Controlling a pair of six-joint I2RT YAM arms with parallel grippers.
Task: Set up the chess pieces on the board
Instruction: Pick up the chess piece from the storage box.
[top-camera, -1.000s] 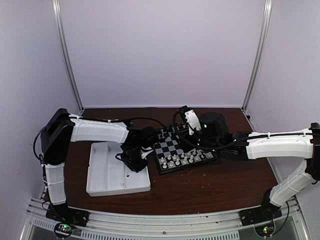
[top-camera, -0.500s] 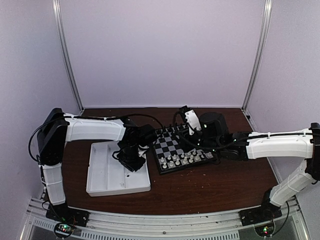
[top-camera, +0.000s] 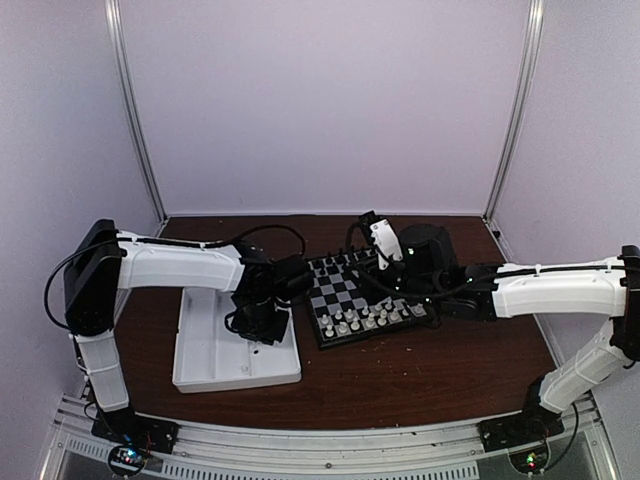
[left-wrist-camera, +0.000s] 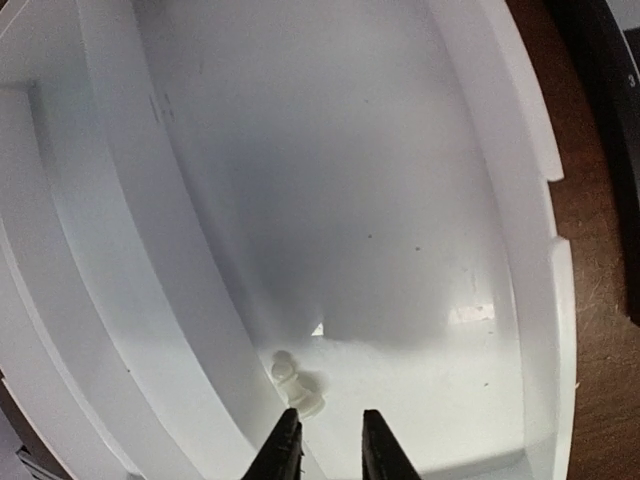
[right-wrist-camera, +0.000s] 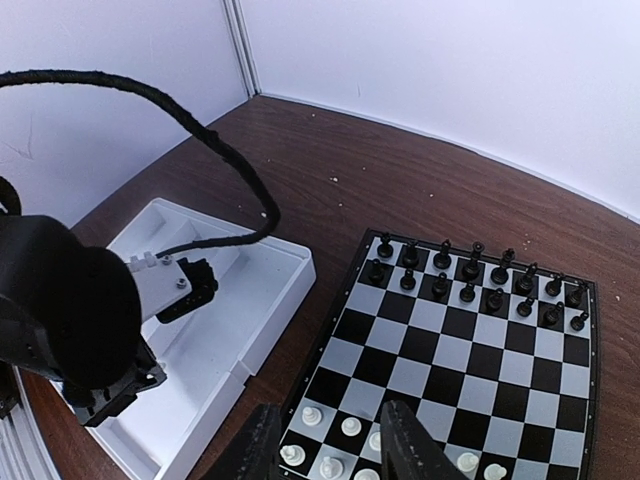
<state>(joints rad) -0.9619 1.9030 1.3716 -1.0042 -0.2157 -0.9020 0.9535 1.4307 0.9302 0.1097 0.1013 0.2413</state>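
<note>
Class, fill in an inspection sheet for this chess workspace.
Surface: brown wooden table.
Job's things: board with white chess pieces on its near rows and black chessmen on its far rows; one white pawn in the white tray.
Clutter: nothing seen.
Grippers: left gripper slightly open by the pawn, empty; right gripper open over the white rows, empty.
Cables: black cable looping along the left arm.
Surroundings: pale walls, metal frame posts.

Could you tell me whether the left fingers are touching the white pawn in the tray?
Cannot tell. Left wrist view: the white pawn lies right at the fingers; no clear gap or contact.
</note>
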